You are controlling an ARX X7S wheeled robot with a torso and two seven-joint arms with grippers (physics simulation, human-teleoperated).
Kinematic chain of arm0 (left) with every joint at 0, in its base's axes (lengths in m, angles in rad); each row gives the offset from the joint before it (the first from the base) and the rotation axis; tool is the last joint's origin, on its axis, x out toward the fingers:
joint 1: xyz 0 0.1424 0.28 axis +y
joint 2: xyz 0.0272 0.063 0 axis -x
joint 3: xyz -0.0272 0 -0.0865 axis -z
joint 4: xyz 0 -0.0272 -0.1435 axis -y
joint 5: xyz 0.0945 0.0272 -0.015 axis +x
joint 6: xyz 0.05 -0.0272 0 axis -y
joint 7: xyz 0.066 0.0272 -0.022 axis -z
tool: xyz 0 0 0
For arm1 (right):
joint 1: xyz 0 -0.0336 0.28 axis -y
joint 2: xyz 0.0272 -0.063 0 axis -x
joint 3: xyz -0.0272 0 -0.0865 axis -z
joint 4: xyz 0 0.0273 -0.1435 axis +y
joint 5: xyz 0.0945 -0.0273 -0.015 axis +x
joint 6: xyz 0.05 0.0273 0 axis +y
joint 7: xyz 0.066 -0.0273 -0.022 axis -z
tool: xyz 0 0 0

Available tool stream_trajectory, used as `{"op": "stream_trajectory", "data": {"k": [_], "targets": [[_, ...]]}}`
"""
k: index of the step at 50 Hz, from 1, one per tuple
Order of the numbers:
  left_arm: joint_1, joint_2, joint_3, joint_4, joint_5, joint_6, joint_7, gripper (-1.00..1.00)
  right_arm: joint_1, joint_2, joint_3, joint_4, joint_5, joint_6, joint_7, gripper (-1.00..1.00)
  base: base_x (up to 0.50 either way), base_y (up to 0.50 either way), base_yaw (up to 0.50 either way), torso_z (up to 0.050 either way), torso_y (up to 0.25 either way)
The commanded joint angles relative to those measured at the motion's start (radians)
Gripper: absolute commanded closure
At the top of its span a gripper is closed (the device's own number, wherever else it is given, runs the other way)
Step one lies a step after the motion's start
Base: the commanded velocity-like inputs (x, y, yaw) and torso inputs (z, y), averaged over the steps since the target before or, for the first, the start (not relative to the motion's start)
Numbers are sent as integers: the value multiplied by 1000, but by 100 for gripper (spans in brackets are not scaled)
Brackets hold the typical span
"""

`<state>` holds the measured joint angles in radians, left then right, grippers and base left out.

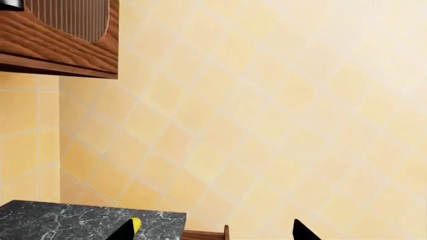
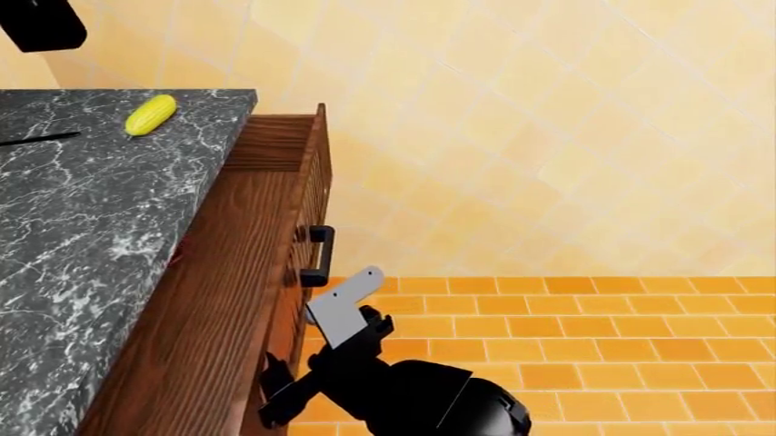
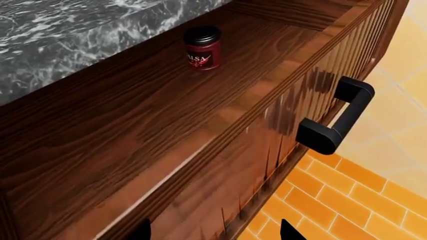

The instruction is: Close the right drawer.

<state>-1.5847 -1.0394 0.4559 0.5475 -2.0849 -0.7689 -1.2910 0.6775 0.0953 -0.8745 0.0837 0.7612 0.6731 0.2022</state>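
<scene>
The right drawer of reddish-brown wood stands pulled out from under the dark marble counter. Its front panel carries a short black bar handle, which also shows in the head view as the handle. Inside lies a small salsa jar. My right gripper is open, its two black fingertips in front of the front panel's lower stretch, below the handle, holding nothing. My left gripper is open in the air, high above the counter's end and facing the tiled wall.
A yellow corn cob lies on the counter near its far end. A wooden wall cabinet hangs above. Orange floor tiles lie beside the drawer, and my right arm is low by the drawer front.
</scene>
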Motion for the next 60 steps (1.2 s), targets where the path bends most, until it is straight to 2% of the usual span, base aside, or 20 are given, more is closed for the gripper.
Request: {"op": "stream_trajectory", "data": {"k": [1, 29, 48, 60], "targets": [[-1, -6, -2, -3, -3, 4, 5, -100, -5, -57, -63, 2, 130, -32, -44, -100, 0, 0, 0, 0, 0], [-2, -7, 3, -2, -2, 10, 7, -100, 25, -54, -116, 18, 163, -88, -25, -100, 0, 0, 0, 0, 0], [-10, -10, 7, -2, -3, 9, 4, -100, 47, 72, -7, -96, 193, -104, 108, -100, 0, 0, 0, 1, 1], [-5, -11, 13, 0, 5, 8, 6, -100, 126, 233, 123, -268, 283, -37, 230, -100, 0, 0, 0, 0, 0]]}}
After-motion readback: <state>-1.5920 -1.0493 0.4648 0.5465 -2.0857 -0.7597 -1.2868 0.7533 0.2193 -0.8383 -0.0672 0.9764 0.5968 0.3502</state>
